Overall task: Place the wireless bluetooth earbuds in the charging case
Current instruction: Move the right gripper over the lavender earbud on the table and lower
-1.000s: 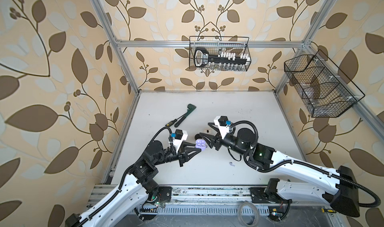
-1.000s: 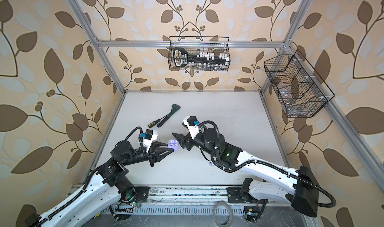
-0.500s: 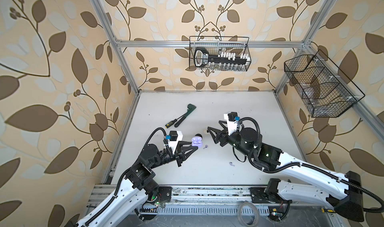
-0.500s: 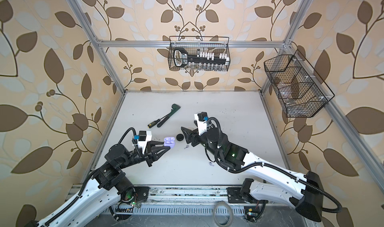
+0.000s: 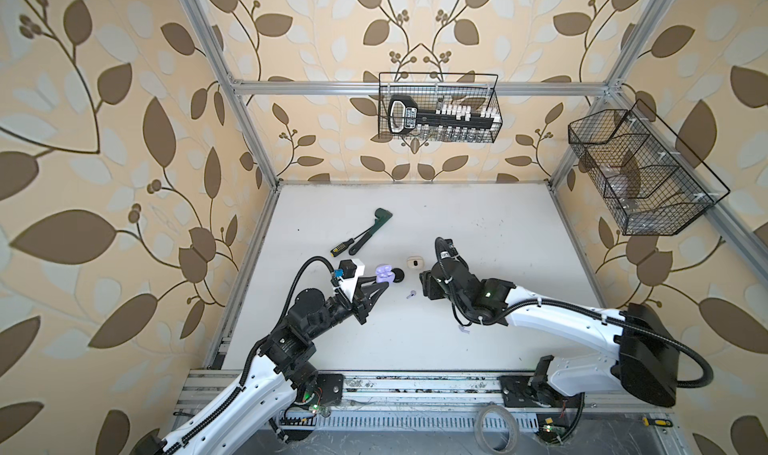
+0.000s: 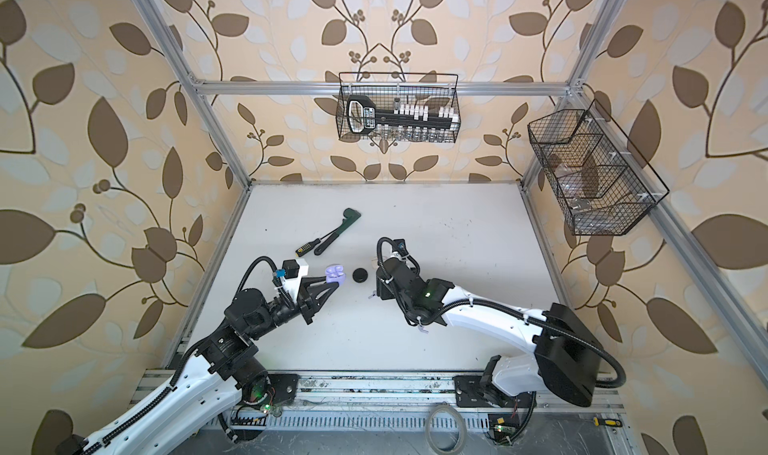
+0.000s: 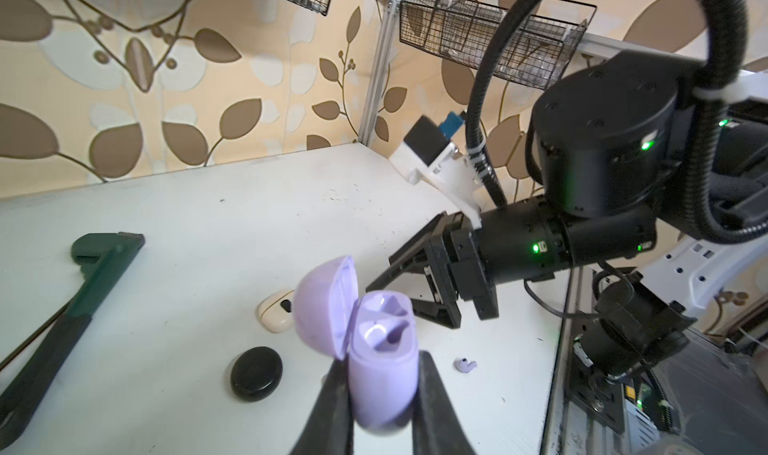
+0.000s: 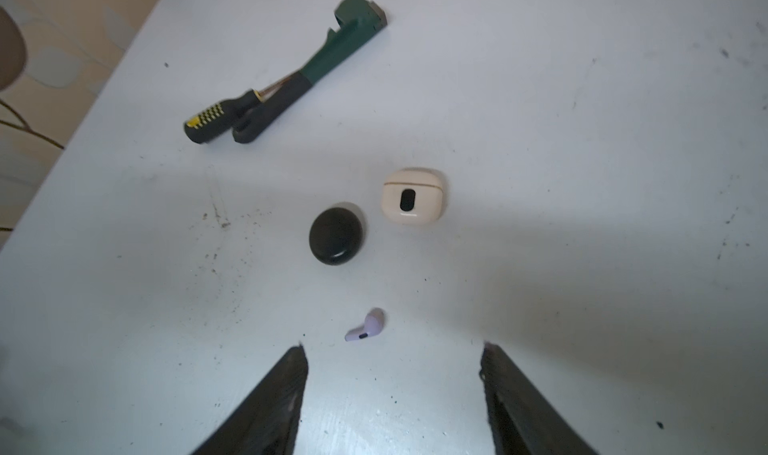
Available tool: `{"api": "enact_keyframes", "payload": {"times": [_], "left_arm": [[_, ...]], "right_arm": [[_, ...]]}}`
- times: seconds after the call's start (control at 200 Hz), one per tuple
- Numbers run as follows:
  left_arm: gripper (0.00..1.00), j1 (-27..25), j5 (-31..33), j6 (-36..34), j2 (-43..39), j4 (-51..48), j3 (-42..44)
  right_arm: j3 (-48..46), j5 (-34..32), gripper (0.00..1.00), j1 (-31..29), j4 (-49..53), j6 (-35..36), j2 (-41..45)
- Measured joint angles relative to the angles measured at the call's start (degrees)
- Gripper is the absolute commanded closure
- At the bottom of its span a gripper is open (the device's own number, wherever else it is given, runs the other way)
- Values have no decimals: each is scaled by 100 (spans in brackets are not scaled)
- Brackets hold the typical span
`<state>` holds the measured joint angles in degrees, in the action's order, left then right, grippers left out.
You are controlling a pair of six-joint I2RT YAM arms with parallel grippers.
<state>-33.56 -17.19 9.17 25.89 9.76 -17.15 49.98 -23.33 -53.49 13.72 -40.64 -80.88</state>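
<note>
Two grippers in play: left gripper point(image 7: 380, 365) clamped on the lavender case point(image 7: 384, 332), low on its body, lid hinged open, sockets look empty; right gripper point(image 8: 392, 347) spread wide, holding nothing, tips still well above a lavender earbud point(image 8: 365, 326) lying on the table point(image 8: 582, 141). A second earbud point(image 5: 463, 329) sits beside the right arm. Earbud judged feather-light, hard, slick: pinch across the bulb, stem free, gently or it skitters. Beyond it lie the black case point(image 8: 336, 234) and cream case point(image 8: 413, 197), shut
</note>
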Motion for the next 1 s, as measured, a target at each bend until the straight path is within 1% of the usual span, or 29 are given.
{"api": "enact_keyframes", "payload": {"times": [0.13,0.34,0.5,0.665,0.8,0.87,1.0], "left_arm": [[100,28,181,24,-229,-90,22],[100,33,553,157,-129,-271,22],[100,254,658,323,-90,-396,22],[100,767,509,601,-85,-442,22],[100,1233,234,802,175,-409,22],[100,1344,173,890,271,-411,22],[100,1353,94,927,267,-424,22]], "right_arm": [[55,17,31,0,197,-199,-310],[85,-15,30,0,352,-422,-544],[273,-9,30,0,393,-455,-1005],[546,87,31,0,398,-452,-1469],[824,127,31,-2,420,-444,-1818],[933,131,31,-2,428,-431,-1961],[1193,133,31,-2,494,-411,-2286]]}}
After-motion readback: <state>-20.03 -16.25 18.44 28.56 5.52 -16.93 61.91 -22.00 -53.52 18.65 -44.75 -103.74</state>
